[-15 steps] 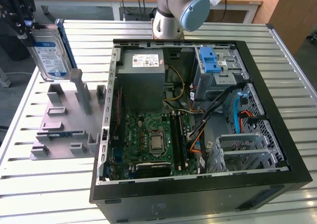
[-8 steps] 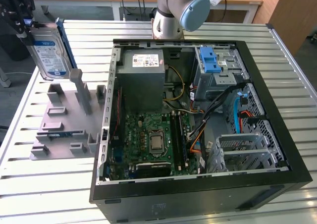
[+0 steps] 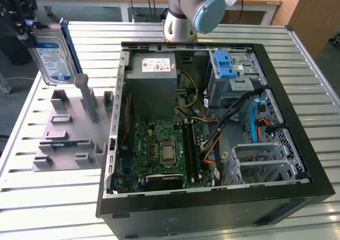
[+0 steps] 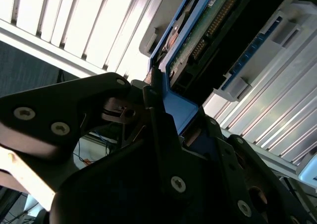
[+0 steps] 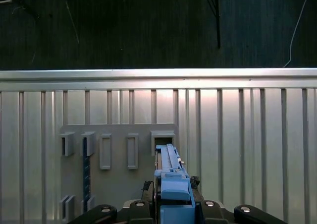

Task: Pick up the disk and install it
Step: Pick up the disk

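Disk: the disk (image 3: pixel 53 54) hangs on edge in the upper left of the exterior view, with its white-and-blue label facing the camera and a blue rail along its side.
Disk, close up: the second wrist view shows its green circuit board and blue rail (image 4: pixel 208 30); the first wrist view shows its blue end bracket (image 5: pixel 173 189).
Fingers: the black gripper (image 3: pixel 24 25) has its fingers closed on the disk's upper end, clamping the blue bracket between them in both wrist views (image 4: pixel 168 110) (image 5: pixel 173 206).
Below the disk: a grey slotted fixture (image 3: pixel 69 128) lies flat, left of centre in the exterior view; in the first wrist view the disk lines up with one of its slots (image 5: pixel 162 137).
Table: the table (image 3: pixel 53 208) is of pale metal slats and carries the fixture and the case.
Computer case: the computer case (image 3: pixel 212 208) lies open across the centre and right, well apart from the disk.
Inside the case: a grey power supply (image 3: pixel 154 80), a green motherboard (image 3: pixel 159 150), and a drive cage with a blue latch (image 3: pixel 234 70) in the upper right.
Arm: the arm's base (image 3: pixel 194 6) stands at top centre.
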`<state>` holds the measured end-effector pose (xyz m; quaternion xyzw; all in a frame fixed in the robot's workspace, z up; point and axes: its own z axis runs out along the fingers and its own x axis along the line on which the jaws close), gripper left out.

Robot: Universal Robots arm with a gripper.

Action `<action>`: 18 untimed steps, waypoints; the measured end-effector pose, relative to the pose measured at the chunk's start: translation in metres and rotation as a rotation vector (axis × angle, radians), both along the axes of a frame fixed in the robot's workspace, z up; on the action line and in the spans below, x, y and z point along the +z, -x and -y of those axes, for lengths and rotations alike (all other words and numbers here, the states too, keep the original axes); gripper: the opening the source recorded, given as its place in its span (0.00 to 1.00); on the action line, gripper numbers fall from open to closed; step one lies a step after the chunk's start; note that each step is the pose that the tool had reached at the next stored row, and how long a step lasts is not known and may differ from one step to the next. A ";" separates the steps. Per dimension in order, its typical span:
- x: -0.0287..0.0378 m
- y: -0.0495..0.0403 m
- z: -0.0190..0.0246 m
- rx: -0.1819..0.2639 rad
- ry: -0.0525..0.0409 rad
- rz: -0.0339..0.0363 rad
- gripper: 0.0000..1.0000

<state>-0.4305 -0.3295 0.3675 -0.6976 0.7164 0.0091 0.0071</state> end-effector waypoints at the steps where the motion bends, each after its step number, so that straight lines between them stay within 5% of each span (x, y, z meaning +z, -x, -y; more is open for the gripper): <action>1: 0.0008 0.0000 0.0000 0.000 0.0000 0.0000 0.36; 18: 0.0161 0.0000 0.0000 0.000 -0.0001 0.0002 0.36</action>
